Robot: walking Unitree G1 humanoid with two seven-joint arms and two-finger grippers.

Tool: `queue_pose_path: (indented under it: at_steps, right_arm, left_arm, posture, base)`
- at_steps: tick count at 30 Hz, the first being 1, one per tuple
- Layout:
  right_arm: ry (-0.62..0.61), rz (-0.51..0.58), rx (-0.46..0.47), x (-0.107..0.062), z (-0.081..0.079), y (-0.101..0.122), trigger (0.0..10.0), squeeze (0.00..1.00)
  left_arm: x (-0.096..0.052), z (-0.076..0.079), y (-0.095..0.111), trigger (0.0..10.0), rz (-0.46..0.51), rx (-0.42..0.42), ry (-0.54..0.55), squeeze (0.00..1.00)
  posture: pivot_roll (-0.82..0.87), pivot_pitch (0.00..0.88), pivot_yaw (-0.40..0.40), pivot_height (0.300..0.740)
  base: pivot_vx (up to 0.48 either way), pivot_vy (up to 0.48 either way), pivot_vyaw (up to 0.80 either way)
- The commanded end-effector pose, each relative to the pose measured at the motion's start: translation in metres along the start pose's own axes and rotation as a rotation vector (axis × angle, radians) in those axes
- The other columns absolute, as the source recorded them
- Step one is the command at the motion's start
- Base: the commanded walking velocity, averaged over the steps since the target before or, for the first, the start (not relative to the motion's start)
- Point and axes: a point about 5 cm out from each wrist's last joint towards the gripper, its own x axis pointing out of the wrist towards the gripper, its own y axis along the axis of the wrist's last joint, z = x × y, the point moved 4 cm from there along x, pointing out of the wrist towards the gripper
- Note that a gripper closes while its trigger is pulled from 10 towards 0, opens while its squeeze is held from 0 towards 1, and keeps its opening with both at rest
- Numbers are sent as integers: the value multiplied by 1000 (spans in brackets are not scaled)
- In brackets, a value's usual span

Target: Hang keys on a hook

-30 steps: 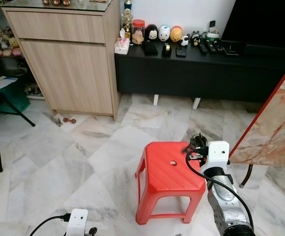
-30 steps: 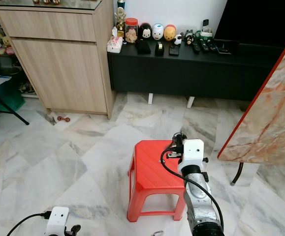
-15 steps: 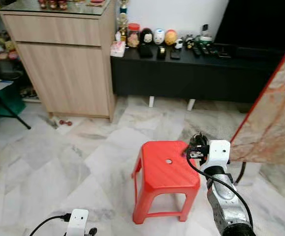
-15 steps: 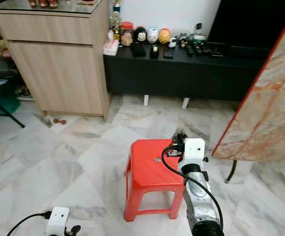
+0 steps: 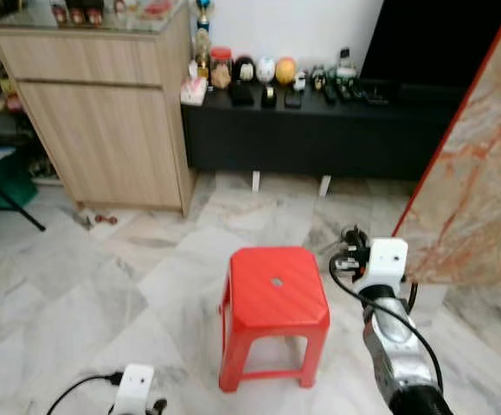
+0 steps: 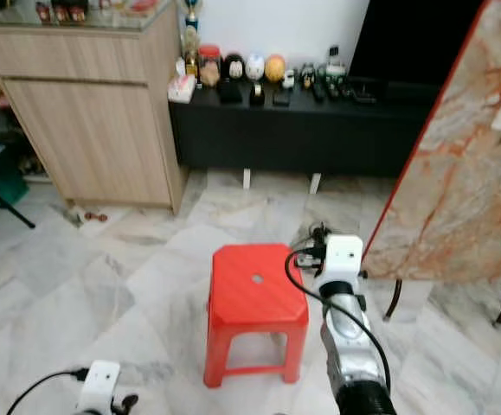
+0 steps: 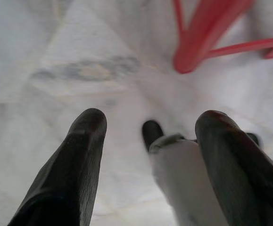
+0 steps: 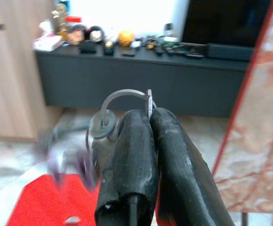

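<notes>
— Leftmost? A wooden cabinet [image 5: 103, 112] against the wall, a few small things on the floor at its foot, too small to tell.

— And closer in on that side? The left gripper [image 7: 148, 136], hanging well above the marble floor [image 5: 77, 294], fingers [image 7: 79, 155] spread apart with nothing between them. A leg of the red stool [image 5: 274, 294] in its wrist view, just beyond.

— Next over? A black low unit [image 5: 319, 125] along the wall, a row of small figures and remotes [image 5: 276, 73] on top, a dark screen [image 5: 432, 39] above its right end.

— Middle of the floor? The stool, standing upright, a small hole in its seat.

— The keys? Pinched at the tips of the right gripper [image 8: 149, 115], fingers [image 8: 131, 155] pressed together on the ring. Keys [image 8: 105, 127] hanging just beside and below the fingertips on the stool's side, blurred, over the red seat in the wrist view.

— Where is that gripper in the room? Raised just to the right of the stool [image 5: 351, 246], well above seat height, pointing toward the black unit.

— Far right? A marbled slab with a red edge [image 5: 471, 173], tilted, close by the right arm.
</notes>
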Motion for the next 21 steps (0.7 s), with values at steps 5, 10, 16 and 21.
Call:
queue_pose_path:
  at_steps: [5,10,16,21]
  right_arm:
    - [-10,26,12,6,-3,9,10000,0]
    - [-43,10,44,9,1,8,10000,0]
    - [-43,15,34,11,1,10,10000,0]
    - [-52,17,34,11,4,10,10000,0]
  left_arm:
    - [0,-11,0,10000,-15,10,19,0]
    - [1,-10,3,10000,-12,8,18,0]
    - [1,-10,4,10000,-12,8,16,0]
    - [2,-9,5,10000,-10,7,15,0]
  posture:
    - [74,0,-68,740]
    - [72,0,-67,740]
    - [72,0,-68,740]
    - [70,0,-67,740]
  base:
    - [0,-285,0]
    - [0,-285,0]
    - [0,-289,0]
    - [0,-284,0]
